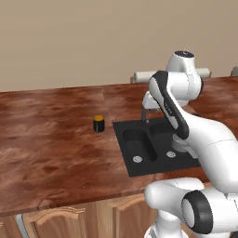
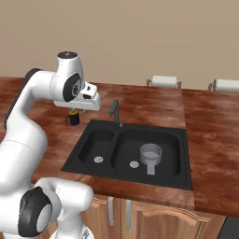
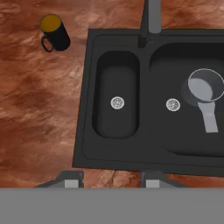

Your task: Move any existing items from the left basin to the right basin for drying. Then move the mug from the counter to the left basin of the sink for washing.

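Observation:
The mug (image 3: 55,33) is black with an orange-yellow top and stands upright on the counter (image 1: 56,144), left of the sink (image 3: 87,131); it shows as well as mug (image 1: 98,123) and mug (image 2: 72,118). The narrow left basin (image 3: 114,70) holds just its round silver drain (image 3: 117,103). In the wider right basin (image 2: 135,140) lies a grey metal cup-like piece (image 2: 151,154) with a flat handle. My gripper (image 3: 112,180) hangs open and empty, high above the sink's front rim near the left basin, and appears too as gripper (image 1: 148,111).
A thin dark faucet (image 2: 115,111) rises at the sink's back edge between the basins. Two white paper-towel rolls (image 2: 164,81) sit at the back of the counter by the wall. Light wooden cabinet doors (image 2: 149,219) run below the counter front.

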Motion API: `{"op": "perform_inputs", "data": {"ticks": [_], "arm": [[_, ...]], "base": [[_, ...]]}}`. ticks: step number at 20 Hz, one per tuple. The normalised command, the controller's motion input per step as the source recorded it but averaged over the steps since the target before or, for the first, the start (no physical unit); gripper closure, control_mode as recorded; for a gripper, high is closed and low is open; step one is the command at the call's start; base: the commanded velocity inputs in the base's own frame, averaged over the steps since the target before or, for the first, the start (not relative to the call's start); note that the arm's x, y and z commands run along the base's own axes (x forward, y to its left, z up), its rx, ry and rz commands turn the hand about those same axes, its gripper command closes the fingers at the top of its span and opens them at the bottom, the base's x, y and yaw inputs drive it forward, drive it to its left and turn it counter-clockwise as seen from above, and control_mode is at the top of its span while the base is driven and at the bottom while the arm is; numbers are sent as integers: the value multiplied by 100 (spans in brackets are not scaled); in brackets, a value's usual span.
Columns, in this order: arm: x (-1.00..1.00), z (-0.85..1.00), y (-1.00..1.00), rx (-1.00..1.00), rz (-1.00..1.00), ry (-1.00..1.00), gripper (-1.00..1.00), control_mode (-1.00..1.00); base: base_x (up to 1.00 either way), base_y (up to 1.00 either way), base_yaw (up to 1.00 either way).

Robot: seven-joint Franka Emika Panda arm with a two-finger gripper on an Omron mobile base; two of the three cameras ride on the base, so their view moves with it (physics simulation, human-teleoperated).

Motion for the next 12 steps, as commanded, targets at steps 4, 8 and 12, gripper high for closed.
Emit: {"op": "perform_inputs", "data": {"ticks": [4,8,12], "arm": [[2,-4,21,-1,0,2,-100,-100],[-1,-9,57,0,10,5,-100,-100],[23,-19,86,4,2,7,-100,-100]], "base": [[0,0,0],[0,0,0],[0,0,0]]}}
